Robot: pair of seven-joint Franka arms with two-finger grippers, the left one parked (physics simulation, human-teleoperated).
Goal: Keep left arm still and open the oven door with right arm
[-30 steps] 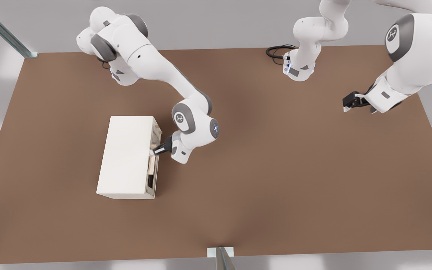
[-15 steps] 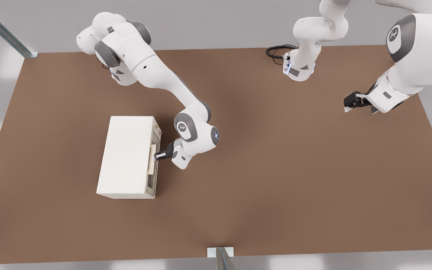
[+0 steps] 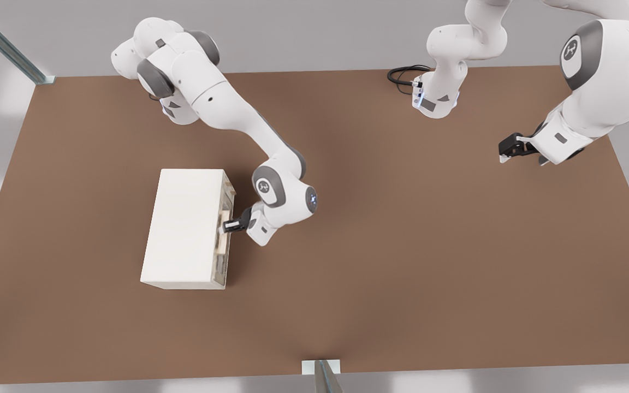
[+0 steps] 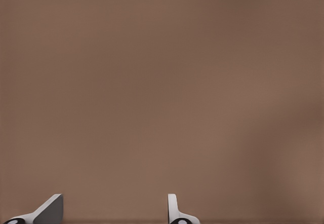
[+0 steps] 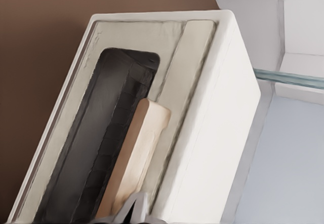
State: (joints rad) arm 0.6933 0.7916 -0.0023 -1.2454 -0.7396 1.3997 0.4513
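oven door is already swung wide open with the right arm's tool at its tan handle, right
Not quite. The oven door is not swung open: the right wrist view shows it lying flush in the front of the oven, dark window and all. The rest holds: the right arm's tool is at the tan handle, as the front view shows.

The cream-white oven door [image 5: 126,133], fitted with a dark glass window [image 5: 101,143] and a pale tan bar handle [image 5: 136,158], is seen shut against its box. The right arm's black two-finger claw [image 3: 226,225] is held at the handle.
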